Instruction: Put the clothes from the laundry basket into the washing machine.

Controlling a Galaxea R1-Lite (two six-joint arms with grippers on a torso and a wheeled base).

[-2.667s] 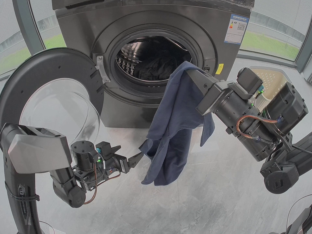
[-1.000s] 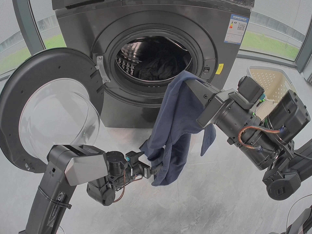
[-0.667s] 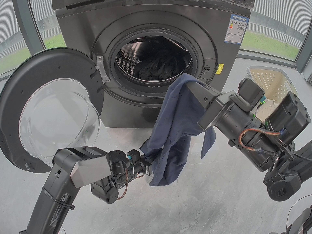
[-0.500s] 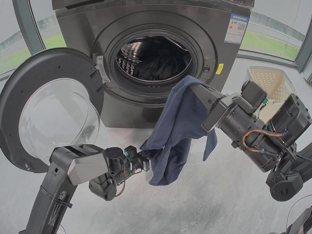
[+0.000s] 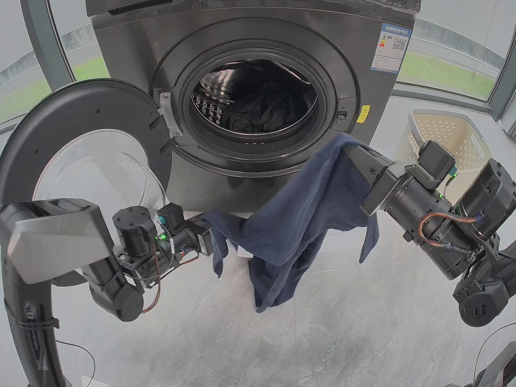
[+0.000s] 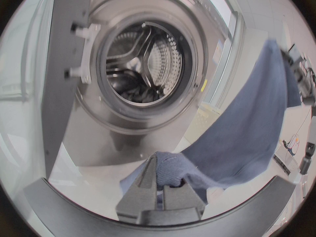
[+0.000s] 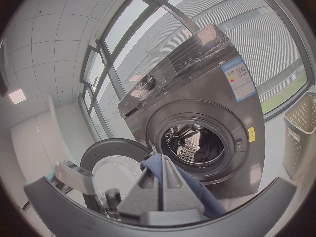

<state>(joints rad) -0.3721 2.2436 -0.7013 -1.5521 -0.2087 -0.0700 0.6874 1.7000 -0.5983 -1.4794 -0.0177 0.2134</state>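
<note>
Before dark grey metal washing machine (image 5: 242, 33) | navy blue cloth garment (image 5: 301, 210) hangs | left claw (image 6: 166, 181) pinching its corner | right claw (image 7: 160, 171) pinching its top

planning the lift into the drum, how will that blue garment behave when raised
Probably very floppy: the blue garment sags between the left gripper and the right gripper, a loose end hanging below. Likely light, since two small pinches carry it. The dangling end may catch on the door rim of the washing machine.
</note>
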